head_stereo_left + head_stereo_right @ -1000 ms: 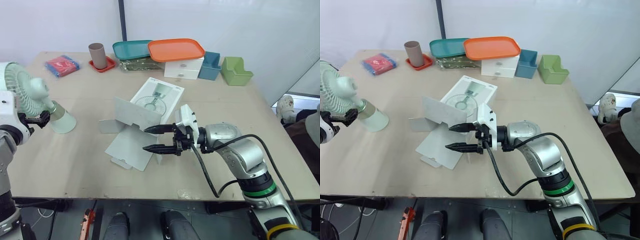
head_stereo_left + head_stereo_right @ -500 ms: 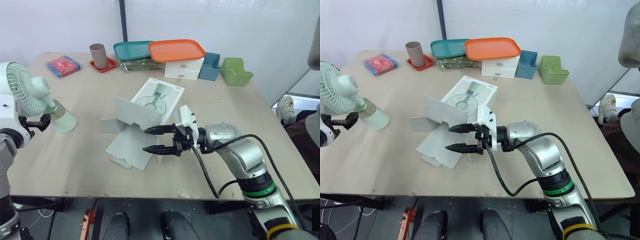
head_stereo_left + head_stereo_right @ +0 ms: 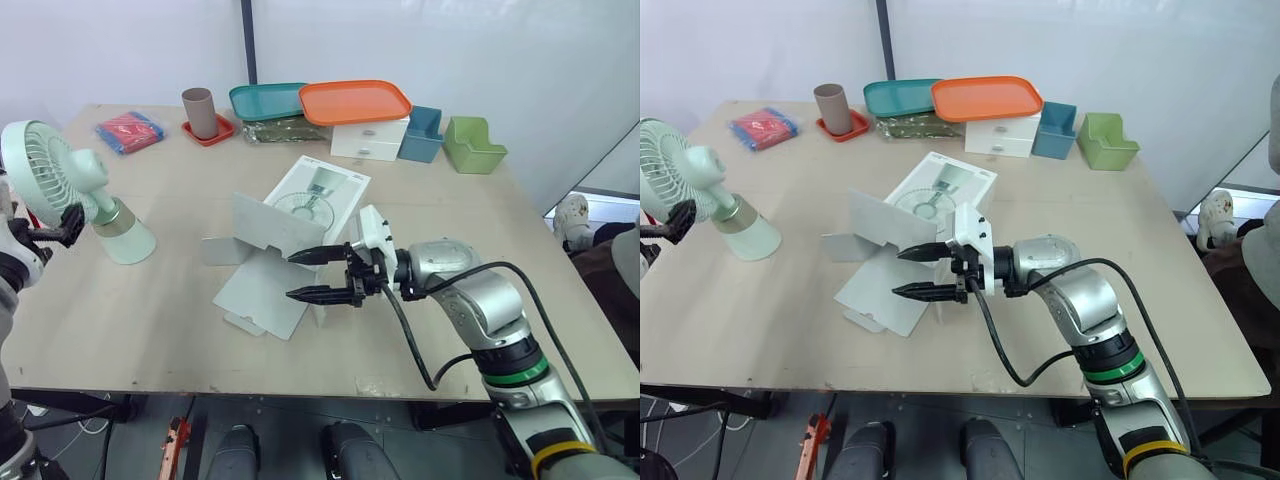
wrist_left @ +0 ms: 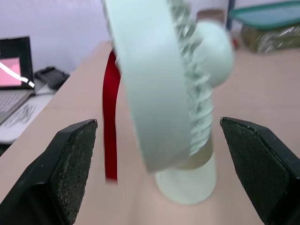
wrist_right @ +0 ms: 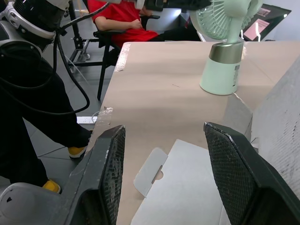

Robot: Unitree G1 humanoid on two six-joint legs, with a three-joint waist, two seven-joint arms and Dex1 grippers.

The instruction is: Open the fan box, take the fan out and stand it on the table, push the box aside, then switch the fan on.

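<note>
In the left eye view, the one mint-green fan (image 3: pixel 75 190) stands on its cone base at the left side of the bench (image 3: pixel 150 330), well apart from the one white fan box (image 3: pixel 285 235), which lies opened with its flaps spread near the middle. The left gripper (image 3: pixel 58 224) sits beside the fan's head, and the right gripper (image 3: pixel 318 275) hovers over a box flap, half open and empty. Along the far edge are two trays, one teal (image 3: pixel 265 98) and one orange (image 3: pixel 355 100), one brown cup (image 3: pixel 197 110), one white drawer unit (image 3: pixel 368 138), one blue bin (image 3: pixel 420 133), one green bin (image 3: pixel 470 145) and one red packet (image 3: pixel 127 130). The right eye view shows the same layout. In the left wrist view, the black fingers (image 4: pixel 75 164) are released and far apart, with the fan head between them and no contact visible. In the right wrist view, the fan rises beyond a flat cardboard flap (image 5: pixel 187 187), and a person in red (image 5: pixel 119 18) sits past the bench. The fan is probably light plastic, top-heavy, with a thin grille that could bend. The metallic collar or the base looks like the safer hold. Its switch cannot be made out. The cardboard box looks light and stiff, and should slide when pushed on an edge.
</note>
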